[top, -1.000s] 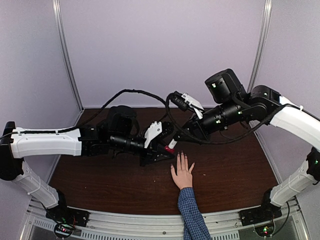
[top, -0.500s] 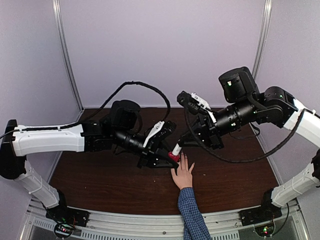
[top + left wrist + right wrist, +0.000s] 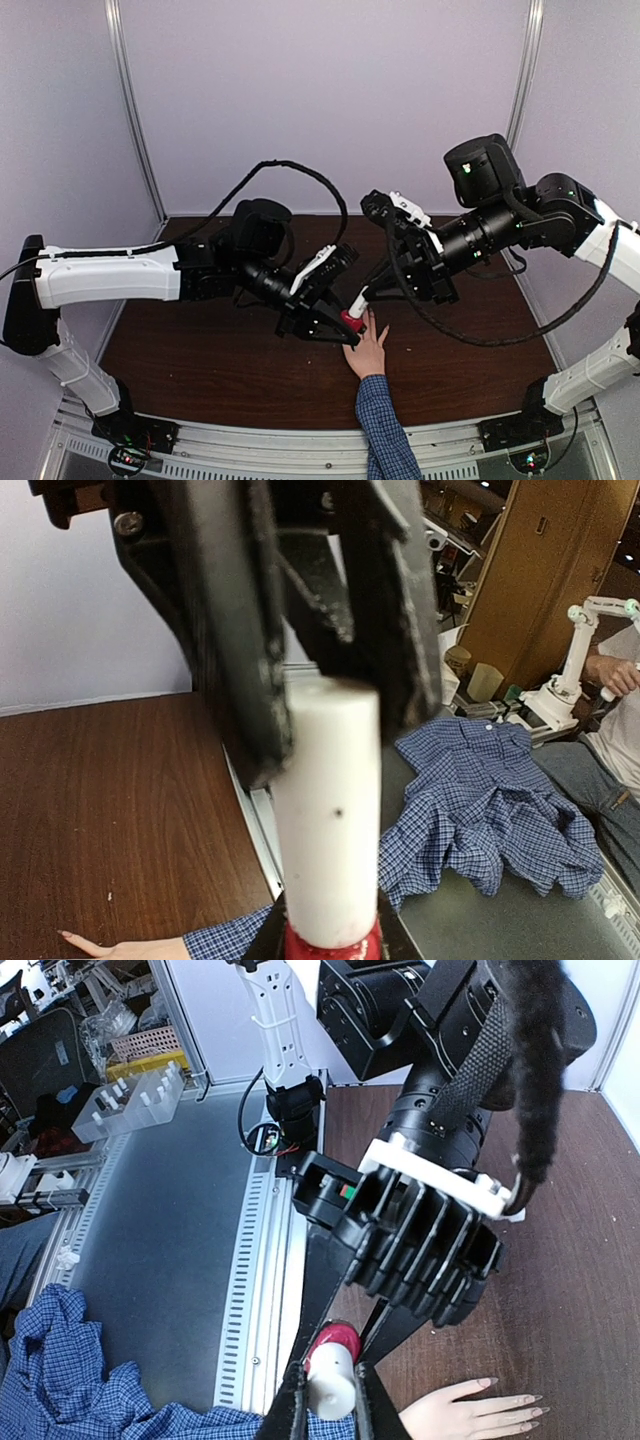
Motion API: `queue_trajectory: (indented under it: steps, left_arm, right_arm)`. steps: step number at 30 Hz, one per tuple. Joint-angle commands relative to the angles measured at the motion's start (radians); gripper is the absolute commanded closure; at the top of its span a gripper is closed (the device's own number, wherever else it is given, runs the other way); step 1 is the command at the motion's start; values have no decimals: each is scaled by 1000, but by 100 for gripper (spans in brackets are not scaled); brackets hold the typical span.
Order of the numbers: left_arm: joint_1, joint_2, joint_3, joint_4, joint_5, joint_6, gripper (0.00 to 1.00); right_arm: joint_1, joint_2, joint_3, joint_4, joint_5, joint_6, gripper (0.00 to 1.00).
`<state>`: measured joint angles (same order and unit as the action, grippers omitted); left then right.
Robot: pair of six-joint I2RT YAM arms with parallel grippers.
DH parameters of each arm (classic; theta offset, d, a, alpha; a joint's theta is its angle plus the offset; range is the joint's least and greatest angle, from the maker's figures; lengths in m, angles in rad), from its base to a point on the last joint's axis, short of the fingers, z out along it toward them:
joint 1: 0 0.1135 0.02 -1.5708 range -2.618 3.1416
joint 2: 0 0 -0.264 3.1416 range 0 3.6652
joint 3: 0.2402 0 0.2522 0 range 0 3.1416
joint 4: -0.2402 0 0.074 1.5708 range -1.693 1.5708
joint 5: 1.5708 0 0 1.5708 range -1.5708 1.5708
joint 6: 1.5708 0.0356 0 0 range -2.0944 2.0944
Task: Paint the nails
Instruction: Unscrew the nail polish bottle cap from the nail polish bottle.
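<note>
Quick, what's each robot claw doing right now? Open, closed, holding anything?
Left gripper: closed on the red polish bottle.
Right gripper: closed on the bottle's white cap.

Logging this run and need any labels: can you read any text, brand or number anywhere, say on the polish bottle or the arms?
No readable text in any view.
White cap of the polish bottle: blank, only a small dark speck.
Arms and left tool: no legible markings.
Background clutter in the wrist views: too small and blurred to read.
</note>
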<state>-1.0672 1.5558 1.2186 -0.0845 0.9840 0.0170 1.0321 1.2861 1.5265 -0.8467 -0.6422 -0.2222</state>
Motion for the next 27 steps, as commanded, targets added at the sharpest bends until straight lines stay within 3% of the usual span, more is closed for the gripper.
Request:
queue_trajectory:
  steps: [1,6,10,18,27]
  left_arm:
    - [-7,-48,-5,37,-97,39,100]
    - [-8,-93,-55,76,-372,40,100]
    - [-8,-122,-103,158,-610,4,100]
    - [-17,-106,-116,195,-905,-45,100]
    - [-47,-74,-94,199,-962,-27,100]
  right_arm:
    - [-6,-28,5,-17,85,18,79]
    - [-7,-51,-7,28,208,99,45]
    - [-9,-52,-8,47,326,175,34]
    - [-9,3,-4,75,451,347,35]
    - [-10,48,-19,113,521,430,40]
